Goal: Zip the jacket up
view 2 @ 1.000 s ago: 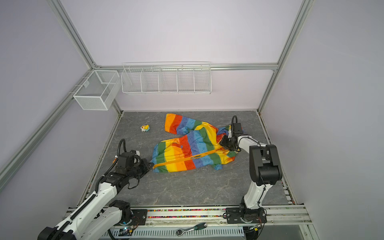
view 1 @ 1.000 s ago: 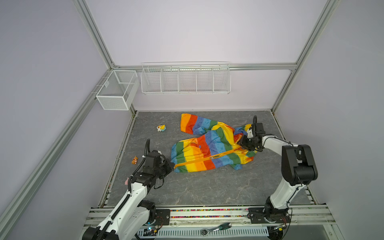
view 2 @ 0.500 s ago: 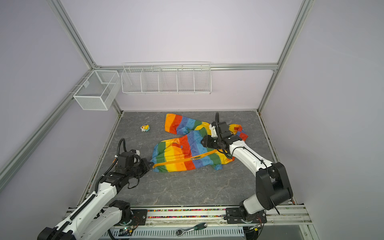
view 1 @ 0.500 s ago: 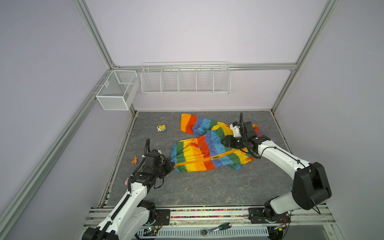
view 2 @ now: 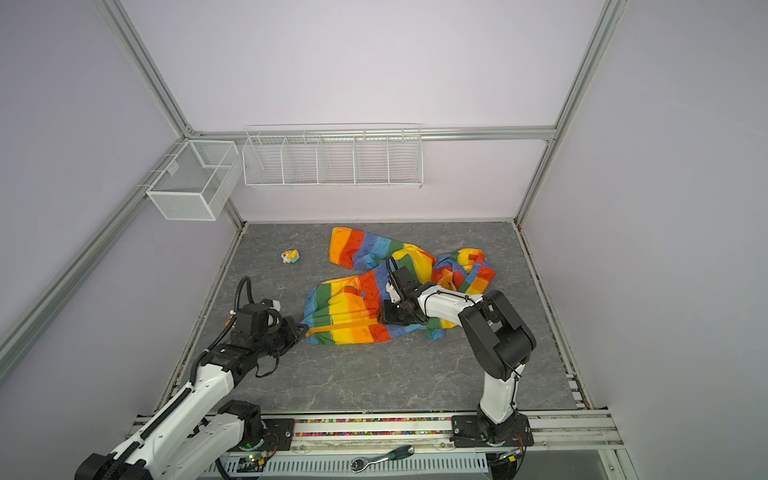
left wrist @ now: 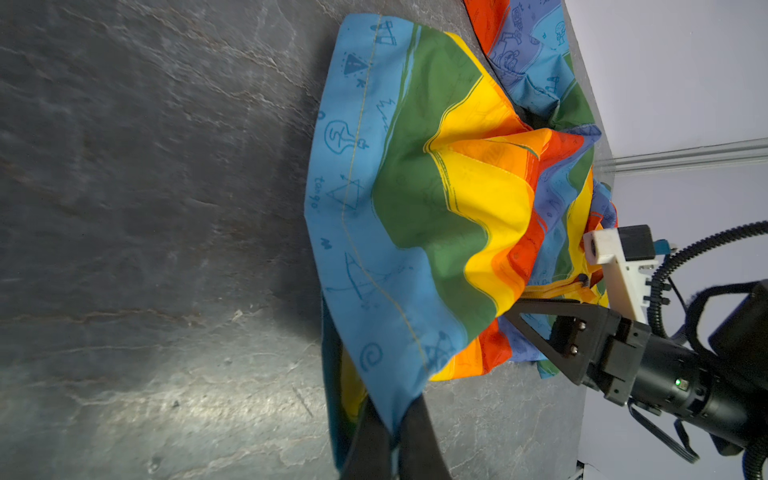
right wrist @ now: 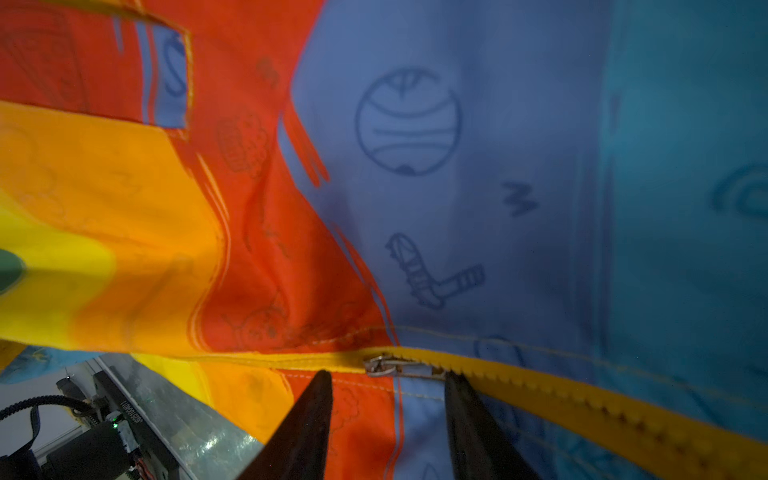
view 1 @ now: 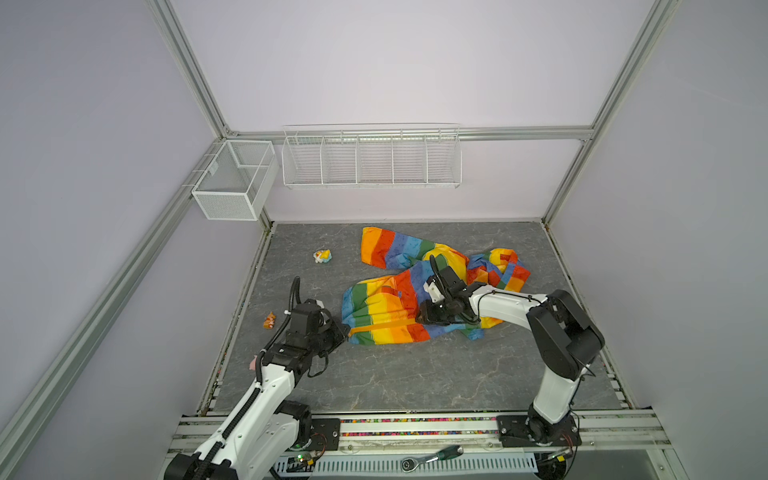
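A rainbow-striped jacket [view 1: 399, 307] lies crumpled on the grey table [view 1: 374, 374], a little right of centre in both top views, with its hem toward my left arm. My left end effector [view 1: 343, 330] is clenched on the blue hem corner, the thin fabric pinched between its dark fingertips [left wrist: 415, 419].

My right end effector [right wrist: 387, 376] rests low over the middle of the garment. It is released, with its two fingers standing apart on either side of the small metal zipper slider [right wrist: 399, 365], which sits on the orange-yellow zipper tape [right wrist: 561, 399]. Nothing is held there yet. Bare teeth show on one side of the slider, so I judge the zip to be only partly done.

The risks, as I see them:
- The slider is small and flat, so my fingers may close on tape or loose cloth instead.
- The folds beside the track could be drawn into the slider and jam it.
- If I pull hard, the slippery hem may slide out of my left grip, and the jacket would bunch instead of staying taut.
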### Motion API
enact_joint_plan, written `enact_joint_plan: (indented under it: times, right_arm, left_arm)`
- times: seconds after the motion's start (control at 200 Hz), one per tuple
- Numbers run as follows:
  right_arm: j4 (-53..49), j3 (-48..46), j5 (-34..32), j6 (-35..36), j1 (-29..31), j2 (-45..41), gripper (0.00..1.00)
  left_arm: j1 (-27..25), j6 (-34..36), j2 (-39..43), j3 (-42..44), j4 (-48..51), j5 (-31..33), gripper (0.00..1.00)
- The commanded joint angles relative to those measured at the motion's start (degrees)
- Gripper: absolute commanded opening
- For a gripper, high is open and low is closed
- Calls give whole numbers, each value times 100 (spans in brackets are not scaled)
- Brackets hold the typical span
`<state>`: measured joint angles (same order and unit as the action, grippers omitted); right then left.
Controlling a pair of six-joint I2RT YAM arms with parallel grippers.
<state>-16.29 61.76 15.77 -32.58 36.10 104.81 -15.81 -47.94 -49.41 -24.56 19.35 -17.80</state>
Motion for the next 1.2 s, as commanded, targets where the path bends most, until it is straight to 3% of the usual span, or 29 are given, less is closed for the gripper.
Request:
enact_joint_plan:
  times: [0.0, 0.395, 1.195]
  right_arm:
    - [118, 90, -143, -2, 6, 86, 48]
    - [371, -7, -51, -170, 5, 441, 48]
    - [1312, -388, 506, -862, 6, 65, 31]
  left_arm:
    - [8, 5, 32, 40, -63, 21, 0]
    - [9, -44, 88, 102, -70, 18, 0]
    - [8, -78, 261, 214, 27, 45, 0]
